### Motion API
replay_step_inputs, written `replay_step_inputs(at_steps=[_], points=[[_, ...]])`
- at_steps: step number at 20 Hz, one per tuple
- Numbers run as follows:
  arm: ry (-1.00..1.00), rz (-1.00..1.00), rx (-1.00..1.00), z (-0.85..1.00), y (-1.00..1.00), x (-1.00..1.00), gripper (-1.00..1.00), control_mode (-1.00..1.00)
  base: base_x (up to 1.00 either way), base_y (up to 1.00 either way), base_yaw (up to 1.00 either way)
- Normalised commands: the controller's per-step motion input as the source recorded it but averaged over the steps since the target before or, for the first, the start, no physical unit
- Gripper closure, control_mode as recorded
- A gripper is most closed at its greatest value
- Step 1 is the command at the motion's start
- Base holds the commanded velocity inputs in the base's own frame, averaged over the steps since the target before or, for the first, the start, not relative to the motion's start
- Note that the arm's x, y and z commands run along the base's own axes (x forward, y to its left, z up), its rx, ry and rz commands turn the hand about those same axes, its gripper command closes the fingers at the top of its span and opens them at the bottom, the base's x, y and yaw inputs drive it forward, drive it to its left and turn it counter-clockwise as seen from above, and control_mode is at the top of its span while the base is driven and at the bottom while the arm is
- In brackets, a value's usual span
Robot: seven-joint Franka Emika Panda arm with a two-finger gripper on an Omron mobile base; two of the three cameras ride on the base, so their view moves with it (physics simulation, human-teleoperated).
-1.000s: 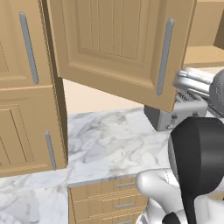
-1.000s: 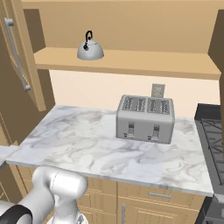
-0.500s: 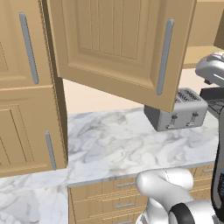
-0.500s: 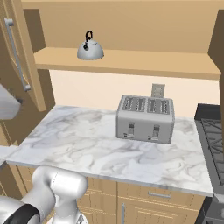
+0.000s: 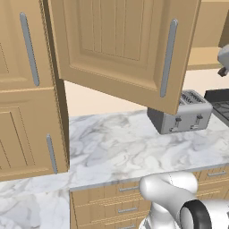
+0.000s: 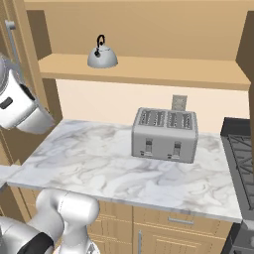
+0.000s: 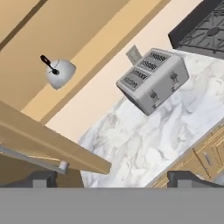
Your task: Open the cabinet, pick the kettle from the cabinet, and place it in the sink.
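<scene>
Now we see our arm has swung up off the light-brown wooden cabinet door [image 5: 120,49], gripper [image 7: 111,177] fingers spread and empty, facing past the boxy grey toaster [image 6: 164,135] to the silvery dome kettle [image 6: 102,55] on the shelf, so reaching comes next.

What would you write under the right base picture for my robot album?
Kettle waiting on the open cabinet shelf, above the toaster on the marble counter.
</scene>
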Motion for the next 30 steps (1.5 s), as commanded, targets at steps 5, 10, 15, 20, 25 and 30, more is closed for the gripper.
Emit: replay_step_inputs(at_steps=[5,10,15,20,25,30], points=[[0.07,0.0,0.25,-0.02,-0.15,0.3,-1.0,-1.0,0.0,0.0,0.0],[0.05,0.0,0.18,-0.02,-0.1,0.41,-1.0,-1.0,0.0,0.0,0.0],[0.11,0.0,0.21,-0.15,-0.16,0.47,-1.0,-1.0,0.0,0.0,0.0],[0.11,0.0,0.26,-0.19,-0.17,0.36,-1.0,-1.0,0.0,0.0,0.0],[0.06,0.0,0.26,-0.04,-0.1,0.23,-1.0,-1.0,0.0,0.0,0.0],[0.0,0.0,0.14,0.0,0.0,0.1,-1.0,-1.0,0.0,0.0,0.0]])
